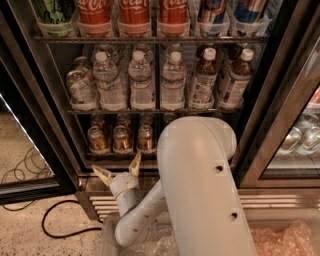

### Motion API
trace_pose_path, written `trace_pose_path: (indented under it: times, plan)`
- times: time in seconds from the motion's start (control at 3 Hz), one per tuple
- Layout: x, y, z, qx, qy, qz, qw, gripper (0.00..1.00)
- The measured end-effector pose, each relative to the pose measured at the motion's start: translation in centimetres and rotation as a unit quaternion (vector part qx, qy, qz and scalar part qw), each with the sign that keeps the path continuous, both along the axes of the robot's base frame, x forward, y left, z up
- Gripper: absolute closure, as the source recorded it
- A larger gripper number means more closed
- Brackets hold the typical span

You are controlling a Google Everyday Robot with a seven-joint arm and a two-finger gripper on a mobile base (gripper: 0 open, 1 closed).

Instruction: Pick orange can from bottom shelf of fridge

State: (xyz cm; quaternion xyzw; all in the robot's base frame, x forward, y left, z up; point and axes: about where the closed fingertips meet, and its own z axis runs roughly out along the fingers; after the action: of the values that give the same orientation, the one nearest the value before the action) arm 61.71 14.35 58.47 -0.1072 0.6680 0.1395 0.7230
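The fridge (45, 100) stands open in front of me. Its bottom shelf (120, 152) holds a front row of short orange-gold cans with silver tops; the middle orange can (121, 138) sits between two alike. My gripper (118, 168) is low, just below and in front of that shelf's edge, over the ribbed steel base grille (92, 192). Its two yellowish fingers (103, 174) are spread apart and hold nothing. My large white arm (200, 190) hides the right half of the bottom shelf.
Water bottles (142, 80) and brown drink bottles (202, 80) fill the shelf above; red cola cans (135, 15) stand higher up. A black cable (55, 220) lies on the speckled floor at left. Bubble wrap (280, 240) lies at bottom right. A second glass-door cooler (300, 135) stands at right.
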Motion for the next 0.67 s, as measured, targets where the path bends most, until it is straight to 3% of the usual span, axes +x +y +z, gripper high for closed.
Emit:
trace_pose_path:
  times: [0.67]
  plan:
    - [1.57,1.93,1.81,0.014,-0.03,0.01,0.9994,0.0]
